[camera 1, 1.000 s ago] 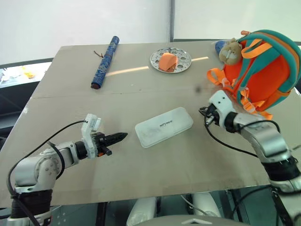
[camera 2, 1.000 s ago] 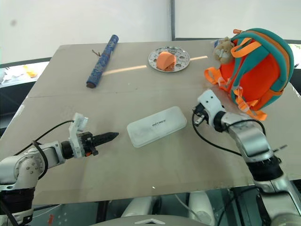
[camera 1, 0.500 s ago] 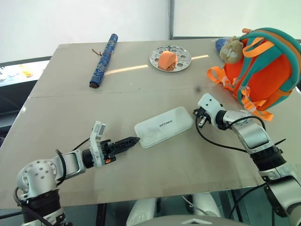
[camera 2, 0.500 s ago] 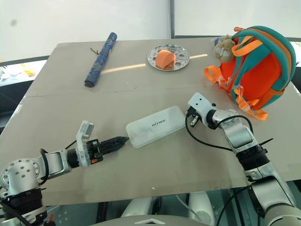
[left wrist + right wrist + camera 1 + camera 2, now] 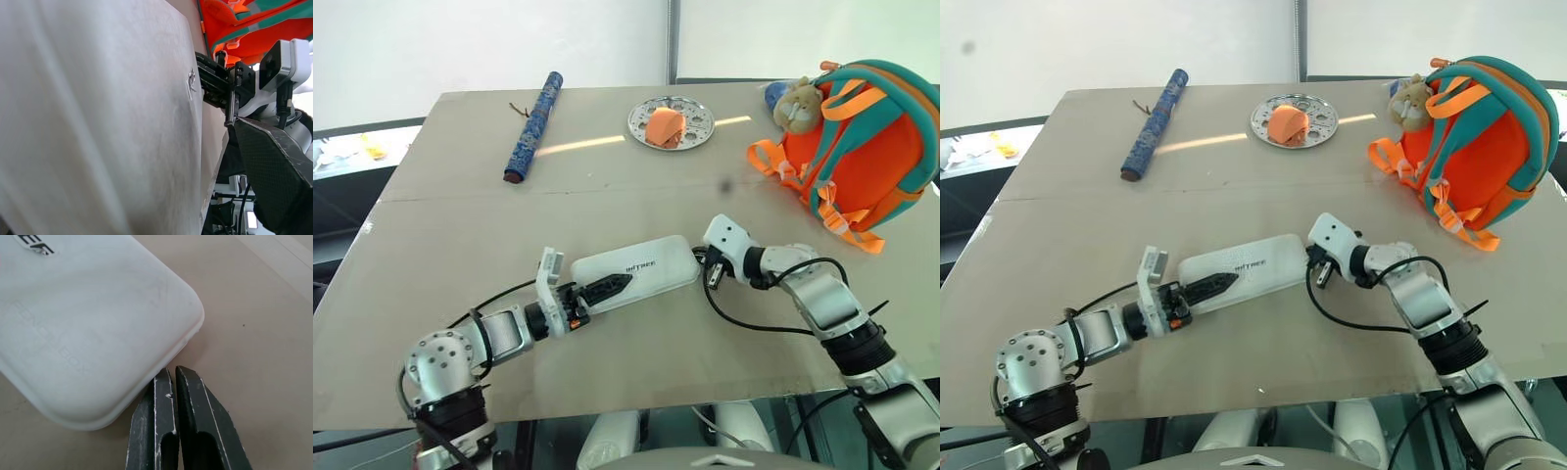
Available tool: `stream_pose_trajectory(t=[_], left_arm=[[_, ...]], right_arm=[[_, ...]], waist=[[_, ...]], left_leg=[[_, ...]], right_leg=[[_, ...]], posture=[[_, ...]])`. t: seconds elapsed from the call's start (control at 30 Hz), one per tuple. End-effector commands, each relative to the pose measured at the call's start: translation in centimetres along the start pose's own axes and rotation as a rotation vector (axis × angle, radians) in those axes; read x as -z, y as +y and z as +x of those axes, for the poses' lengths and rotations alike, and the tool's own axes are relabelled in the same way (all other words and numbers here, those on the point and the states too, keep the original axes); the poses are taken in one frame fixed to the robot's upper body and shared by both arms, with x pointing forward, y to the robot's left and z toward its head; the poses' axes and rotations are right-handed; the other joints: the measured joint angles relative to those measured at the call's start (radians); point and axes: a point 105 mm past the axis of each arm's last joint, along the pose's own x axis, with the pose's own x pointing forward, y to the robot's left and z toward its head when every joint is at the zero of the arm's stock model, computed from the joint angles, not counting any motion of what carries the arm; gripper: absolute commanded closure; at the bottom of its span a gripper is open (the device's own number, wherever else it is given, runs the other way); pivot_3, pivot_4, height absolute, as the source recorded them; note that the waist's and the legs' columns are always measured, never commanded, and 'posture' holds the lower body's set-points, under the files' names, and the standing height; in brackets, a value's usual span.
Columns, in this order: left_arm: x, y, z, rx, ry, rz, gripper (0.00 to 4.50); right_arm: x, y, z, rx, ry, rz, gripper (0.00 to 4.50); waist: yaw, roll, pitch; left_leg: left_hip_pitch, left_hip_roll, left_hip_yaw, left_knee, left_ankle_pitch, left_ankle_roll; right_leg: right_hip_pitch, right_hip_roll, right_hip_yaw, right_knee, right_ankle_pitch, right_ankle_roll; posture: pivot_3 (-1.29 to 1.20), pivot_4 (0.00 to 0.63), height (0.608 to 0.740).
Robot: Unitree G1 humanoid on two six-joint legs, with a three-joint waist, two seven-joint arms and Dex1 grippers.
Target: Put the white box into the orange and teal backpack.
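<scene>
White box [image 5: 631,272] mid-table toward the near edge, flanked at both ends by the grippers, not yet lifted.

Nearest, left gripper [image 5: 607,288] with fingers spread wide, one black finger lying across the box's near-left end, the other hidden; real hold not confirmed. Beyond it, right gripper [image 5: 172,382] fully closed, tips together right at the box's rounded right-hand edge, seemingly bracing rather than grasping. Step judged: securing the box for pickup. Next, probably: close left fingers on the box, steady it with the right, lift, carry toward the far-right corner where the orange and teal backpack [image 5: 862,147] stands upright; its opening not seen, so finding it comes first.
</scene>
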Motion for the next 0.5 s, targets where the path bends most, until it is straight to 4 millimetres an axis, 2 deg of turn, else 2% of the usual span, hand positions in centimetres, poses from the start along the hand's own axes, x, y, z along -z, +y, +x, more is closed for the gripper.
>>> stream_pose_trajectory(t=[0.03, 0.07, 0.17, 0.23, 0.27, 0.3, 0.33, 0.37, 0.43, 0.5], left_arm=[[0.4, -0.5, 0.9, 0.052, 0.011, -0.023, 1.03], [0.4, -0.5, 1.0, 0.061, 0.009, -0.026, 1.29], [0.0, -0.9, 1.1, 0.088, -0.017, -0.033, 2.74], [-0.1, -1.1, 1.2, 0.102, -0.024, -0.029, 3.40], [-0.2, -1.3, 1.2, 0.109, -0.027, -0.026, 3.41], [-0.3, -1.5, 1.2, 0.118, -0.033, -0.023, 3.41], [-0.6, -1.7, 1.2, 0.129, -0.043, -0.014, 3.41], [-0.9, -2.0, 1.3, 0.140, -0.053, -0.006, 3.41], [-1.2, -2.4, 1.2, 0.153, -0.065, 0.007, 3.41], [-1.9, -2.8, 1.4, 0.160, -0.090, 0.039, 3.41]], right_arm=[[-1.5, 0.5, -0.1, 0.003, -0.070, -0.007, 4.50], [-1.4, 0.4, -0.2, 0.012, -0.070, 0.006, 4.50], [-0.5, -0.7, -1.5, 0.065, -0.056, 0.048, 4.50], [-0.1, -1.9, -2.8, 0.144, -0.069, 0.085, 4.50], [-0.3, -2.4, -3.7, 0.178, -0.092, 0.117, 3.97], [-0.4, -2.9, -4.7, 0.214, -0.109, 0.136, 3.66], [-0.6, -3.6, -6.2, 0.266, -0.127, 0.161, 3.12], [-0.9, -4.3, -7.8, 0.323, -0.148, 0.181, 2.79], [-1.5, -5.0, -9.9, 0.397, -0.179, 0.209, 1.89], [-3.0, -6.1, -13.8, 0.531, -0.232, 0.233, 0.95]], waist=[[0.000, 0.000, 0.000], [0.000, 0.000, 0.000], [0.002, 0.000, 0.000], [0.006, 0.000, 0.000], [0.005, 0.000, 0.000], [0.006, 0.000, 0.000], [0.005, 0.000, 0.000], [0.008, 0.000, 0.000], [0.011, 0.000, 0.000], [0.015, 0.000, 0.000]], left_leg=[[0.000, 0.000, 0.000, 0.000, 0.000, 0.000], [0.000, 0.000, 0.000, 0.000, 0.000, 0.000], [0.000, 0.000, 0.000, 0.000, 0.000, 0.000], [0.000, 0.000, -0.001, 0.000, 0.000, 0.000], [0.000, 0.000, -0.001, 0.000, 0.000, 0.000], [0.000, 0.000, 0.000, 0.000, 0.000, 0.000], [0.000, 0.000, 0.000, 0.000, 0.000, 0.000], [0.000, 0.000, 0.000, 0.000, 0.000, 0.000], [-0.001, 0.000, -0.001, 0.000, 0.000, 0.000], [-0.001, 0.000, -0.001, -0.001, 0.000, 0.000]], right_leg=[[0.000, 0.000, 0.000, 0.000, 0.000, 0.000], [0.000, 0.000, 0.000, 0.000, 0.000, 0.000], [0.000, 0.000, 0.000, 0.000, 0.000, 0.000], [0.000, 0.000, 0.000, -0.001, 0.000, 0.000], [0.000, 0.000, 0.000, -0.001, 0.000, 0.000], [0.000, 0.000, 0.000, -0.001, 0.000, 0.000], [0.000, 0.000, 0.000, -0.001, 0.000, 0.000], [0.000, 0.000, 0.000, -0.001, 0.000, 0.000], [0.000, 0.000, 0.000, -0.001, 0.000, 0.000], [-0.001, 0.000, 0.000, -0.001, 0.000, 0.000]], posture=[[0.00, 0.150, 0.733], [0.00, 0.150, 0.733], [0.00, 0.150, 0.733], [0.00, 0.150, 0.733], [0.00, 0.150, 0.733], [0.00, 0.150, 0.733], [0.00, 0.150, 0.733], [0.00, 0.150, 0.733], [0.00, 0.150, 0.733], [0.00, 0.150, 0.733]])
